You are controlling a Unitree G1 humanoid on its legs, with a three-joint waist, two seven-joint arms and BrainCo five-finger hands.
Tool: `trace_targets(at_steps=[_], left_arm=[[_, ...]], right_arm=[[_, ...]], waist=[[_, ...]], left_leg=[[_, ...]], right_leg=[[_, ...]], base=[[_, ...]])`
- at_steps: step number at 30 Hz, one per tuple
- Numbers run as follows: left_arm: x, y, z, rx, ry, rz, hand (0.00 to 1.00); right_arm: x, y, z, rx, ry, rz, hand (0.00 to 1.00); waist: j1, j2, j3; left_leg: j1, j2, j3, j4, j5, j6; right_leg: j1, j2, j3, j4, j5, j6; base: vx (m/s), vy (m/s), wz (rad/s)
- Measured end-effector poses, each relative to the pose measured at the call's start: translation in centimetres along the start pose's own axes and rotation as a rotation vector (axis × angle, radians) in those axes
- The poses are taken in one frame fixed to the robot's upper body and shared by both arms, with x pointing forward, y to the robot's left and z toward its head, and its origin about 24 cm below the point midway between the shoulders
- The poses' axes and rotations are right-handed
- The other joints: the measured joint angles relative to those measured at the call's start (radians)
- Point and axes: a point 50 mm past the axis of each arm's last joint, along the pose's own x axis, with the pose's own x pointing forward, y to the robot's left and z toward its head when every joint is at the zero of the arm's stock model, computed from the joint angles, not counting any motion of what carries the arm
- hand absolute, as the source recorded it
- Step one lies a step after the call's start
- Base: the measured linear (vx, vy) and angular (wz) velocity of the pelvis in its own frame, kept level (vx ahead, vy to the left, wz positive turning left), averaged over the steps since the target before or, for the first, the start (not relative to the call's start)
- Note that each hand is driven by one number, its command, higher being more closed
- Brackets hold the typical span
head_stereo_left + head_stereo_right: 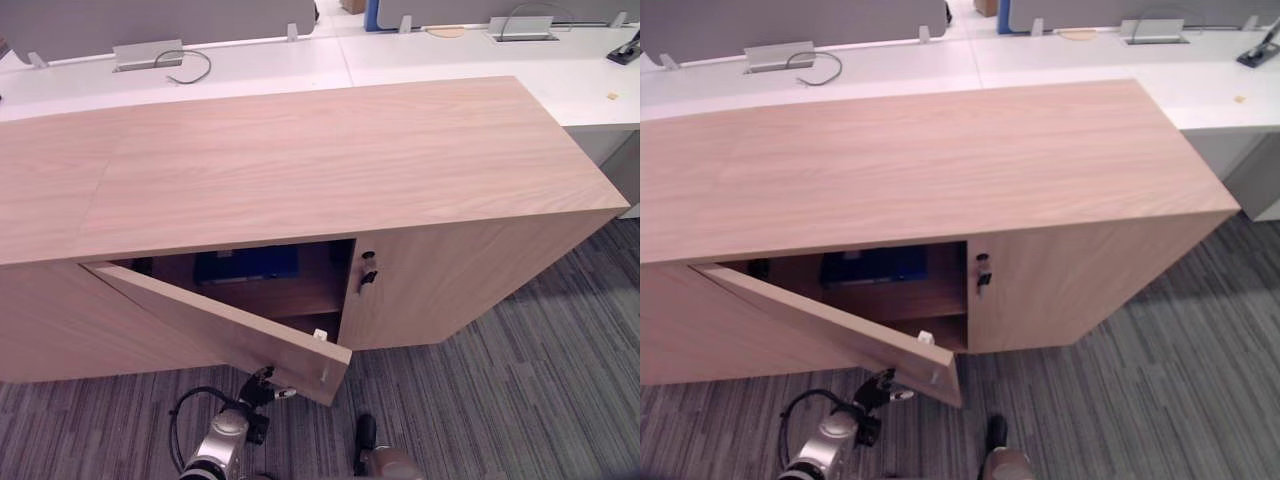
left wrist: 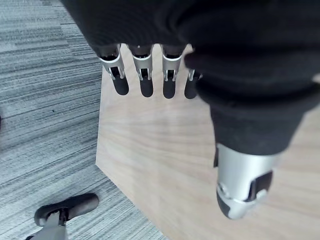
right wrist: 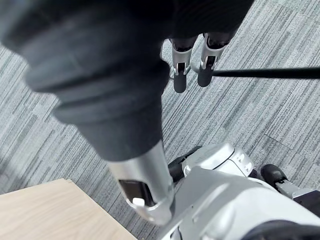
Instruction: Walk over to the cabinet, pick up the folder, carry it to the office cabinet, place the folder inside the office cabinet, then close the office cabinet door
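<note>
The blue folder (image 1: 247, 264) lies flat on the upper shelf inside the wooden office cabinet (image 1: 320, 160). The cabinet's left door (image 1: 230, 325) stands partly open, swung out towards me. My left hand (image 1: 262, 386) is low at the door's free corner; in the left wrist view its fingers (image 2: 145, 80) are straight and spread over the door's outer face (image 2: 165, 150), thumb (image 2: 240, 190) apart, holding nothing. My right hand (image 1: 367, 432) hangs low beside it over the carpet, its fingers (image 3: 181, 75) straight and empty.
The cabinet's right door (image 1: 450, 280) is closed, with a key (image 1: 368, 270) in its lock. White desks (image 1: 300, 60) with cable boxes and grey partitions stand behind the cabinet. Grey striped carpet (image 1: 520, 380) covers the floor in front and to the right.
</note>
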Motion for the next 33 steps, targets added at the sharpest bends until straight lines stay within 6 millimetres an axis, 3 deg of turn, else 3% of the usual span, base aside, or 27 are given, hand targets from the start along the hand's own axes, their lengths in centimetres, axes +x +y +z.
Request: trace_targets(at_steps=[7,17,23,28,33], left_arm=[[1.2,1.8,2.8,-0.096,-0.035,0.07,0.0],[2.4,2.7,7.7,-0.269,-0.121,0.126,0.0],[2.5,3.4,8.8,-0.408,-0.151,0.17,0.0],[2.4,3.8,9.2,-0.593,-0.181,0.228,0.0],[2.3,4.1,9.4,-0.659,-0.203,0.34,0.0]], right_arm=[[0.0,-0.5,-0.4,-0.005,0.01,-0.013,0.0],[-0.1,-1.9,-0.7,-0.022,0.019,-0.054,0.0],[-0.3,-2.4,-1.6,-0.06,0.043,-0.069,0.0],[-0.4,-3.0,-2.1,-0.067,0.054,-0.096,0.0],[-0.4,-2.8,-2.0,-0.105,0.046,-0.104,0.0]], waist=[[-0.017,0.014,-0.006],[-0.049,0.022,-0.01],[-0.066,0.026,-0.012],[-0.068,0.027,-0.013],[-0.066,0.028,-0.016]], left_leg=[[0.002,0.043,0.014,0.058,-0.018,0.003],[-0.003,0.085,0.045,0.137,-0.065,0.025],[0.002,0.118,0.056,0.187,-0.095,0.029],[0.004,0.128,0.059,0.203,-0.099,0.03],[0.004,0.127,0.057,0.203,-0.1,0.032]], right_leg=[[-0.004,0.016,0.02,-0.004,0.002,-0.003],[-0.016,0.034,0.053,0.002,0.029,-0.006],[-0.012,0.046,0.061,-0.003,0.032,-0.01],[-0.01,0.051,0.065,-0.003,0.038,-0.017],[-0.009,0.051,0.066,-0.004,0.041,-0.019]], base=[[0.02,0.003,-0.1],[0.02,0.013,-0.13],[0.01,0.045,-0.09],[0.01,0.039,-0.04],[0.0,0.046,-0.01]])
